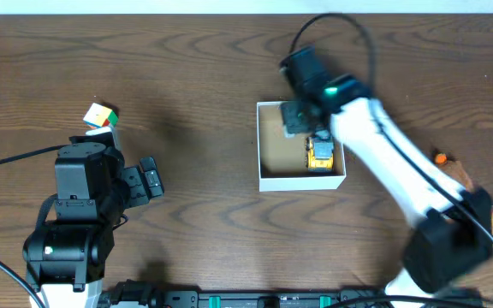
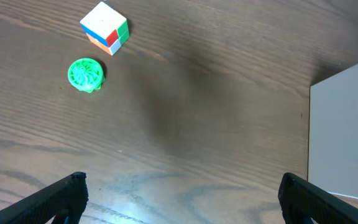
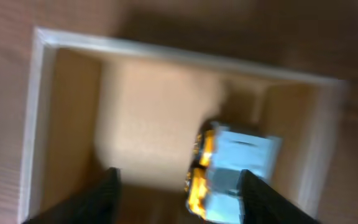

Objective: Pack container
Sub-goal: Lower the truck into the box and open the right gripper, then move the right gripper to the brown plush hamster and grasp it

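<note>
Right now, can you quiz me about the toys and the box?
1. True or false: the yellow toy lies inside the box.
2. What lies next to the cube on the table? A) a green disc B) a red ball C) a blue car
3. Fill in: the right pincer hangs open over the ____.

Key: 1 true. 2 A. 3 box.
</note>
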Controlling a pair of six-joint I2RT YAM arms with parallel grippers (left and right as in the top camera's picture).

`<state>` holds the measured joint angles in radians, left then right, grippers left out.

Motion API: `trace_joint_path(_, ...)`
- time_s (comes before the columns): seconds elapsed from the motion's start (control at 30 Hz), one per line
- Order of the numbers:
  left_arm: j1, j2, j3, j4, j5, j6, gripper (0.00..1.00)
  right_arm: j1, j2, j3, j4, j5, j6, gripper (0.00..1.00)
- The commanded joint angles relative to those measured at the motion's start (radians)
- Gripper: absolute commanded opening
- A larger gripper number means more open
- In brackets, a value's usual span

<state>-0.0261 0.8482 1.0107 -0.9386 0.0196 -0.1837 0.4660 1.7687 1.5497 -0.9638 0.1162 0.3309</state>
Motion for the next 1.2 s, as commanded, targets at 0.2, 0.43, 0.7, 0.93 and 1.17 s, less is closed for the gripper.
trace_joint_path(0.2, 0.003, 0.0, 0.018, -0.003, -0.004, -0.002, 0.98, -0.27, -0.11, 0.006, -0.106, 0.005, -0.004, 0.55)
trace_joint_path(0.43, 0.003, 0.0, 0.018, -0.003, -0.004, -0.002, 0.98, -0.311, -0.056, -0.134, -0.097, -0.024, -0.041, 0.29)
trace_joint_path(0.7, 0.003, 0.0, 0.018, -0.003, -0.004, -0.002, 0.98, -0.294, -0.053, -0.264, 0.02, -0.182, -0.146, 0.25)
trace_joint_path(0.93, 0.003, 0.0, 0.018, -0.003, -0.004, -0.002, 0.98, -0.294, -0.053, -0.29, 0.093, -0.399, -0.252, 0.28)
trace_joint_path(1.17, 0.003, 0.0, 0.018, -0.003, -0.004, -0.002, 0.98, -0.294, -0.053, -0.29, 0.127, -0.443, -0.25, 0.28)
